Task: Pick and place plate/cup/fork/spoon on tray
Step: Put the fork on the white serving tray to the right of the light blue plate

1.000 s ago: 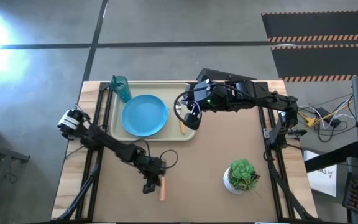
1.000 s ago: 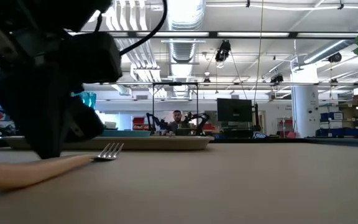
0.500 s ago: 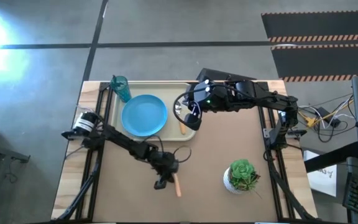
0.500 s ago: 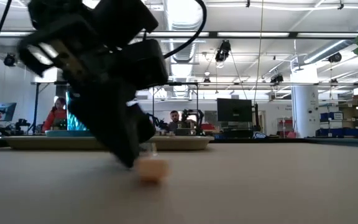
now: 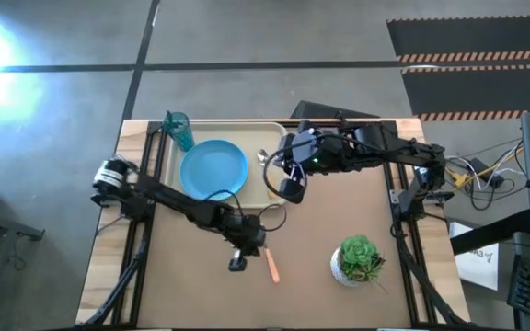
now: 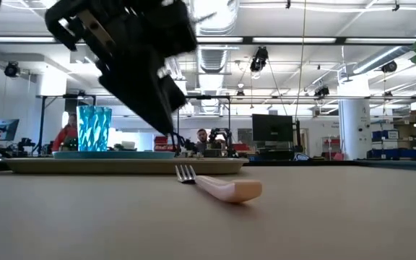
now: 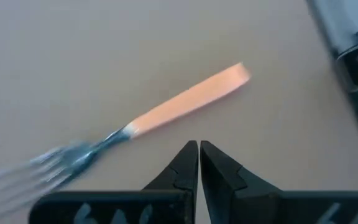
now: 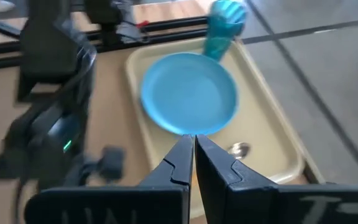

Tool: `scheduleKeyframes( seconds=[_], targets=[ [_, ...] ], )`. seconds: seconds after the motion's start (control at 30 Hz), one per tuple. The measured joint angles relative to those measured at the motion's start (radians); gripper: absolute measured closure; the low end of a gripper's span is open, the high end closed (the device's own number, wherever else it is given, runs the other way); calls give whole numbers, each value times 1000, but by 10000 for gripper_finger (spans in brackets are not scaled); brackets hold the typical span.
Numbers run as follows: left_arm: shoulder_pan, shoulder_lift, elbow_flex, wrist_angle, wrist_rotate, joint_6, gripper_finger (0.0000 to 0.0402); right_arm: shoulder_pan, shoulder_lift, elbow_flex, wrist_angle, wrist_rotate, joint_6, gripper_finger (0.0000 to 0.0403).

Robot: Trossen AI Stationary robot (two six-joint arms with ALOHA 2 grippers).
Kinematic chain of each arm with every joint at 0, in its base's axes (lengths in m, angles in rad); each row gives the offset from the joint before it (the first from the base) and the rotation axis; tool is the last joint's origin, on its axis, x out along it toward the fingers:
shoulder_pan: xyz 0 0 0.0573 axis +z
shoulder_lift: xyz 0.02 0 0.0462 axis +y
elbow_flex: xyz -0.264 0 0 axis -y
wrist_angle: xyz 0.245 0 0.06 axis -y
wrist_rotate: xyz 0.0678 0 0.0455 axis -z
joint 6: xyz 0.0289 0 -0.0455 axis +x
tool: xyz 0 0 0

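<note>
Fork (image 5: 270,265), orange-handled with metal tines, is lying flat on the bare brown table (image 5: 339,211), outside the tray (image 5: 172,179) and nearer the front edge than the tray is. In the low view the fork (image 6: 219,184) is resting with its tines pointing away toward the tray's rim (image 6: 121,166). The left gripper (image 5: 237,264) is moving above the table just beside the fork, on its left, with its two fingers pressed together and nothing between them; the left wrist view is showing those fingertips (image 7: 199,163) meeting just short of the orange handle (image 7: 188,99), not touching it.

The cream tray is lying at the far left part of the table. The sky-blue plate (image 5: 213,169) is resting flat inside it, and the teal cup (image 5: 178,130) is standing upright in the tray's far left corner (it is showing clearly in the low view (image 6: 94,128), behind the plate's edge). The spoon (image 5: 267,173) is lying in the right end of the tray, its shiny bowl (image 8: 237,149) showing in the right wrist view near the plate (image 8: 188,101).

The right gripper (image 5: 291,189) is hanging at the tray's right rim, its fingers also closed together and empty. A green plant in a white pot (image 5: 358,260) is standing on the near right part of the table, well apart from the fork.
</note>
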Motion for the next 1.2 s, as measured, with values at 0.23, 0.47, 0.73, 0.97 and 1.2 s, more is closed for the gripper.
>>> scheduleKeyframes(
  seconds=[0.23, 0.47, 0.73, 0.97, 1.2],
  targets=[
    [-16, -329, 38, -375, -280, 8, 402, 100, -20, 3, -92, -18, 119, 394],
    [-29, -638, 29, -521, -515, -39, 402, 181, 13, -78, -116, -38, 286, 394],
    [-32, -863, 29, -688, -622, -37, 402, 175, 125, -229, -61, -191, 506, 386],
    [-32, -947, 28, -842, -620, -14, 402, 153, 255, -275, 204, -395, 610, 331],
    [-32, -996, 28, -982, -611, -14, 402, 180, 404, -240, 247, -482, 772, 279]
  ],
)
